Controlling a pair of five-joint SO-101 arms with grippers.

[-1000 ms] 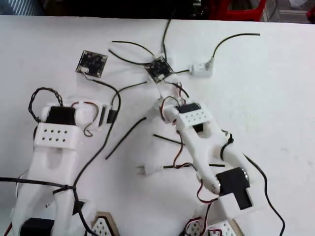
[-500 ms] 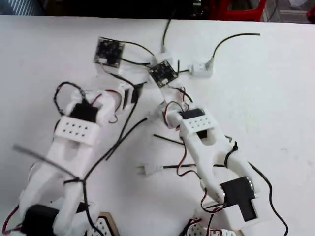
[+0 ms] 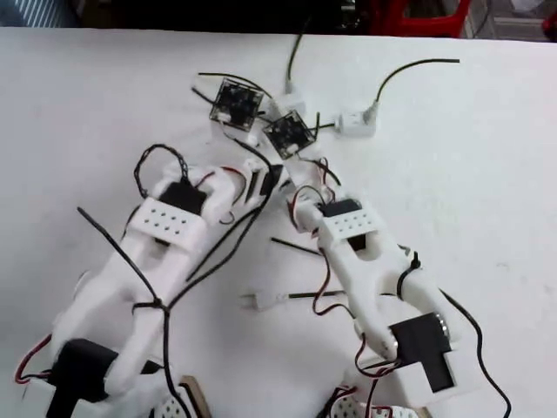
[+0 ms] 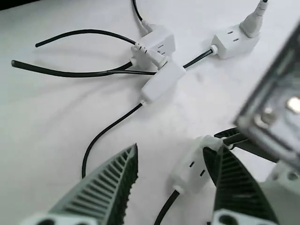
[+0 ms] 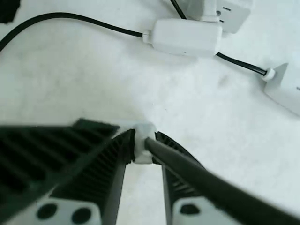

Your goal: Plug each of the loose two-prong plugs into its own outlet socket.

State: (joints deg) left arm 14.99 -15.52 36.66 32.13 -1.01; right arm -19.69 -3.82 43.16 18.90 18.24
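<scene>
Left gripper point(image 4: 171, 151), fingers point(image 4: 110, 183) spread, straddles a white plastic two-slot socket point(image 4: 191, 168) lengthwise between them, nearer one finger; right gripper point(image 5: 139, 140) clamps a small white connector point(image 5: 143, 129).

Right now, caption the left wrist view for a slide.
Open left gripper straddles a white outlet socket on the table.

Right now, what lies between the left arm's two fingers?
A white socket on a black cord, beside one finger of the left gripper, in the left wrist view.
</scene>
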